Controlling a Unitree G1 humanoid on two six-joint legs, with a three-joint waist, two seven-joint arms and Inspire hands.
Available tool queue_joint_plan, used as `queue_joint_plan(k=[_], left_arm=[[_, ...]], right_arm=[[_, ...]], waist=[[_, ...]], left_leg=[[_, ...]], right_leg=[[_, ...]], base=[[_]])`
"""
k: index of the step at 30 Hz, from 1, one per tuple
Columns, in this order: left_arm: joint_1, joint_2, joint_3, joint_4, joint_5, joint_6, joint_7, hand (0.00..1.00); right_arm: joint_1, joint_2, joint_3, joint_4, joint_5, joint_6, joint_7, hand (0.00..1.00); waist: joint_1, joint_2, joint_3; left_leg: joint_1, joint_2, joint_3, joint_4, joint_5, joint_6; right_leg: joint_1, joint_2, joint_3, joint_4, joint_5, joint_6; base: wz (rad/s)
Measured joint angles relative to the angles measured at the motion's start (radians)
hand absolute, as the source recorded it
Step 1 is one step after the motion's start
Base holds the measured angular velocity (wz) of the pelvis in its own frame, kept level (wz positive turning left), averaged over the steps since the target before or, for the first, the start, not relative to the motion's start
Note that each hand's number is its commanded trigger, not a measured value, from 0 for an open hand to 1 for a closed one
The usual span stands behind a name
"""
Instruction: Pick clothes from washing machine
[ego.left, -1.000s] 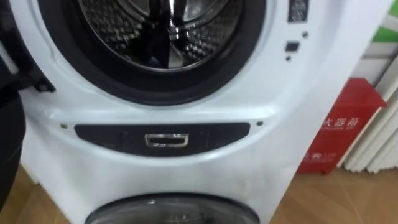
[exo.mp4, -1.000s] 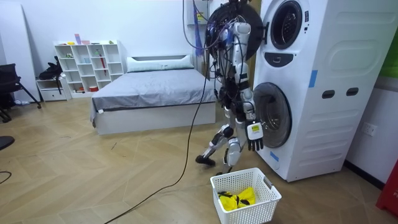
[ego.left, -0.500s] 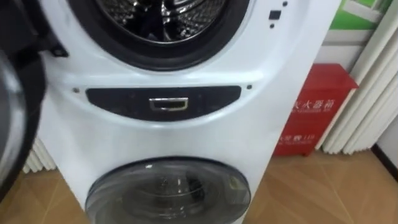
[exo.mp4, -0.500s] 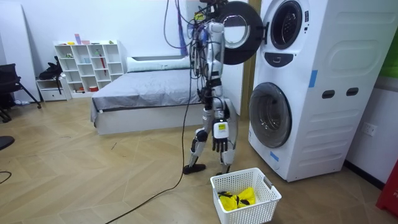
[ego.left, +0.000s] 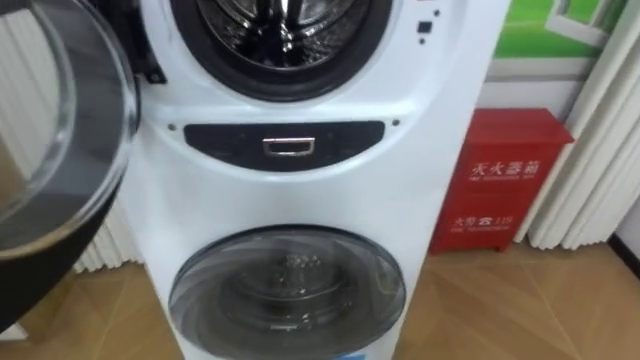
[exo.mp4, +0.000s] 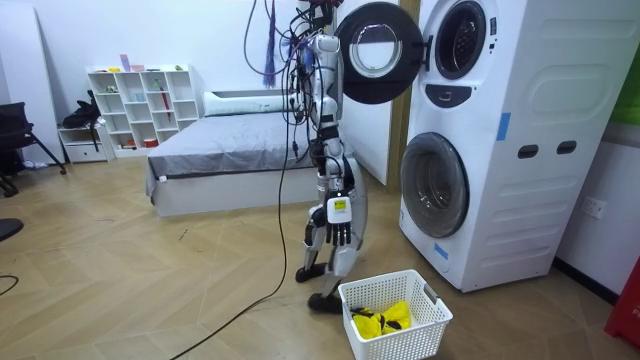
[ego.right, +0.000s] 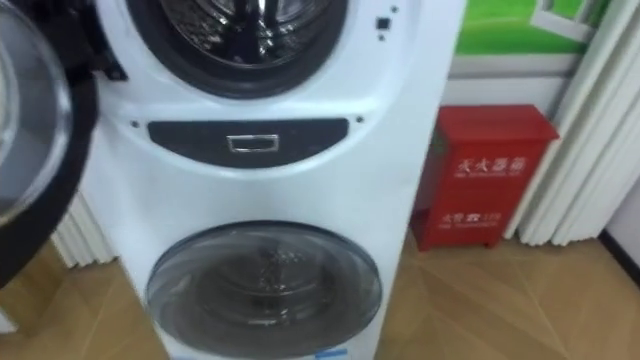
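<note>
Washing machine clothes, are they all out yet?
Partly. The top door is open and yellow cloth lies in the basket. The right hand hangs empty. Whether the drum hides more, I can't tell.

We are seeing the washing machine (exo.mp4: 500, 140) lit brightly and evenly from overhead, its white front giving back a soft, flat light. Inside the machine's upper drum (ego.left: 285, 25), hard bright streaks are glinting off the metal. The open door (ego.left: 45, 140) on the machine's left is catching pale reflections in its glass, and the lower door (ego.left: 288, 295) is mirroring fainter ones. On the floor (exo.mp4: 150, 290) in front of the machine, only weak shadows are falling.
</note>
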Motion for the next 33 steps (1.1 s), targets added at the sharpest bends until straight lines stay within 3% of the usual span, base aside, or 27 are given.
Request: queue_joint_plan(k=[2, 6, 7, 9, 10, 11, 16, 18, 21, 25, 27, 33], left_arm=[[0.000, 0.001, 0.059, -0.013, -0.016, -0.007, 0.015, 0.00], [-0.009, 0.014, 0.139, -0.098, -0.074, -0.008, 0.029, 0.00], [-0.008, 0.020, 0.179, -0.163, -0.098, -0.007, 0.041, 0.00], [-0.014, 0.051, 0.201, -0.262, -0.137, -0.017, 0.068, 0.00], [-0.024, 0.082, 0.204, -0.286, -0.153, -0.037, 0.083, 0.00], [-0.030, 0.102, 0.226, -0.335, -0.153, -0.041, 0.097, 0.00], [-0.025, 0.136, 0.345, -0.581, -0.178, -0.051, 0.147, 0.00], [-0.030, 0.151, 0.393, -0.691, -0.214, -0.050, 0.160, 0.00], [-0.038, 0.194, 0.428, -0.711, -0.229, -0.049, 0.184, 0.00], [-0.054, 0.291, 0.445, -0.743, -0.228, -0.041, 0.191, 0.00], [-0.056, 0.324, 0.471, -0.795, -0.224, -0.023, 0.191, 0.00], [-0.089, 0.345, 0.501, -0.893, -0.191, -0.008, 0.193, 0.00]], right_arm=[[-0.005, -0.001, -0.023, -0.012, 0.002, -0.014, 0.001, 0.00], [-0.010, -0.010, -0.057, -0.025, 0.023, -0.034, 0.023, 0.00], [-0.009, -0.015, -0.077, -0.025, 0.035, -0.040, 0.023, 0.00], [-0.011, -0.021, -0.108, -0.025, 0.040, -0.044, 0.023, 0.00], [-0.013, -0.029, -0.123, -0.026, 0.039, -0.051, 0.022, 0.00], [-0.009, -0.037, -0.123, -0.038, 0.043, -0.057, 0.022, 0.00], [0.024, -0.039, -0.146, -0.063, 0.083, -0.074, 0.022, 0.00], [0.033, -0.032, -0.147, -0.064, 0.092, -0.072, 0.023, 0.00], [0.038, -0.033, -0.173, -0.069, 0.094, -0.073, 0.021, 0.00], [0.072, -0.033, -0.188, -0.094, 0.087, -0.073, 0.022, 0.00], [0.080, -0.033, -0.189, -0.098, 0.077, -0.074, 0.022, 0.00], [0.089, -0.033, -0.188, -0.094, 0.076, -0.073, 0.046, 0.00]], waist=[[0.002, 0.012, -0.0034], [0.019, 0.029, 0.0016], [0.025, 0.039, 0.0009], [0.028, 0.051, 0.0019], [0.038, 0.059, 0.0043], [0.047, 0.074, 0.0018], [0.086, 0.105, -0.0015], [0.111, 0.106, -0.0009], [0.119, 0.115, -0.0032], [0.132, 0.115, 0.0012], [0.133, 0.116, 0.0020], [0.130, 0.125, 0.0088]], left_leg=[[0.001, 0.013, -0.002, 0.000, 0.005, -0.010], [-0.001, 0.021, -0.029, -0.002, 0.009, -0.018], [-0.003, 0.021, -0.040, -0.003, 0.008, -0.020], [-0.010, 0.020, -0.064, -0.002, 0.010, -0.023], [-0.014, 0.020, -0.070, -0.002, 0.010, -0.024], [-0.022, 0.019, -0.089, 0.001, 0.011, -0.023], [-0.028, 0.014, -0.132, 0.002, 0.013, -0.024], [-0.036, 0.013, -0.153, 0.011, 0.013, -0.024], [-0.034, 0.012, -0.182, 0.010, 0.013, -0.024], [-0.034, 0.010, -0.198, 0.007, 0.013, -0.024], [-0.032, 0.007, -0.199, 0.007, 0.013, -0.024], [-0.035, 0.006, -0.198, 0.009, 0.013, -0.024]], right_leg=[[0.000, 0.013, -0.001, -0.006, 0.005, -0.009], [0.013, 0.025, -0.008, -0.026, 0.012, -0.019], [0.020, 0.027, -0.018, -0.033, 0.013, -0.022], [0.025, 0.027, -0.034, -0.038, 0.013, -0.022], [0.024, 0.027, -0.037, -0.038, 0.013, -0.022], [0.027, 0.027, -0.043, -0.038, 0.013, -0.022], [0.031, 0.027, -0.055, -0.041, 0.012, -0.021], [0.030, 0.025, -0.070, -0.040, 0.012, -0.021], [0.031, 0.026, -0.077, -0.040, 0.011, -0.021], [0.048, 0.029, -0.076, -0.059, 0.011, -0.021], [0.055, 0.028, -0.071, -0.074, 0.012, -0.021], [0.053, 0.027, -0.068, -0.073, 0.011, -0.021]], base=[[-0.06], [0.09], [0.20], [0.26], [0.14], [0.13], [0.15], [0.21], [0.14], [0.16], [0.00], [0.00]])
